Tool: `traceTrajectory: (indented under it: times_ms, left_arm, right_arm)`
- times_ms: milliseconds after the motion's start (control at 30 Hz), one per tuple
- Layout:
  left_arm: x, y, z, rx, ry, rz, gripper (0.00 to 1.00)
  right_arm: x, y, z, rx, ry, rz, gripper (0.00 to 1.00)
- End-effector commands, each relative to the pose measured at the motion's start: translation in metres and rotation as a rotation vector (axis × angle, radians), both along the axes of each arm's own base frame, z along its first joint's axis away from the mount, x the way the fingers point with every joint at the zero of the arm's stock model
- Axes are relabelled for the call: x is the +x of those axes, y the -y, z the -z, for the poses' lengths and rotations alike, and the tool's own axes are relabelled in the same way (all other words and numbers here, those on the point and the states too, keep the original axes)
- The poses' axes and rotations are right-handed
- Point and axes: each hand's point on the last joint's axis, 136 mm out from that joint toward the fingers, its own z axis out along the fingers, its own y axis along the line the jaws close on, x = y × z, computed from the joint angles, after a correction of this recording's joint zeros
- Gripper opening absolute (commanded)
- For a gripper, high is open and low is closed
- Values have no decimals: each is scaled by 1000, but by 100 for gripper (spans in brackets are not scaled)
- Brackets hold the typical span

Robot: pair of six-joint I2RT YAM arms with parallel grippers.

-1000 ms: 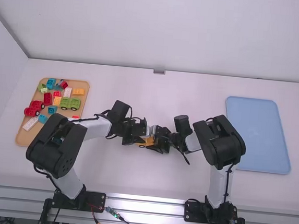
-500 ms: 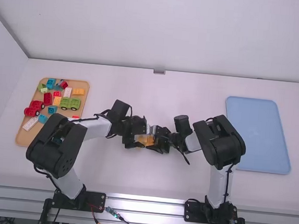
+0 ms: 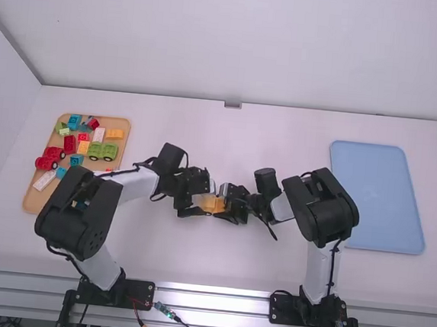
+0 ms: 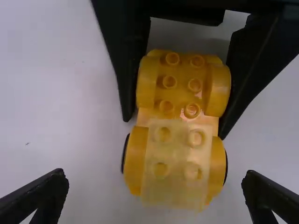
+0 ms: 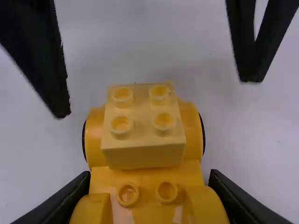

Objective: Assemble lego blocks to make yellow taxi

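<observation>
In the high view my left gripper [image 3: 205, 199] and right gripper [image 3: 228, 204] face each other at mid-table, with an orange-yellow wheeled car base [image 3: 211, 204] between them. My left gripper [image 4: 155, 181] stands open in its wrist view, fingers spread either side of the base's near end [image 4: 135, 158] without touching. A paler yellow block [image 4: 177, 161] lies on top of that end. The right wrist view shows my right gripper [image 5: 150, 179] shut on the base [image 5: 189, 123] at the other end; the four-studded pale block [image 5: 143, 126] looks level.
A wooden tray [image 3: 33, 202] at the left holds several loose blocks and wheeled bases in red, green, blue, white and yellow. A pale blue tray [image 3: 380, 197] lies at the right, behind and beside the right arm.
My left gripper has opened and drawn back slightly to the left, exposing more of the yellow pieces. The right arm has kept still.
</observation>
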Motion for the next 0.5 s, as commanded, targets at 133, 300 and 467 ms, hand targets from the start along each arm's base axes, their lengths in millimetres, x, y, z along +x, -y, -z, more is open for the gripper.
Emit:
traceTrajectory:
  times_ms: [133,300,467]
  left_arm:
    - [-4,1,-61,-238,127,141,99]
    - [-18,8,-64,-326,155,226,84]
    - [-19,16,-54,-342,153,211,20]
  right_arm:
    - [-2,9,16,-60,-23,34,47]
    - [-3,9,16,-61,-19,30,48]
    - [-2,8,16,-59,-19,30,49]
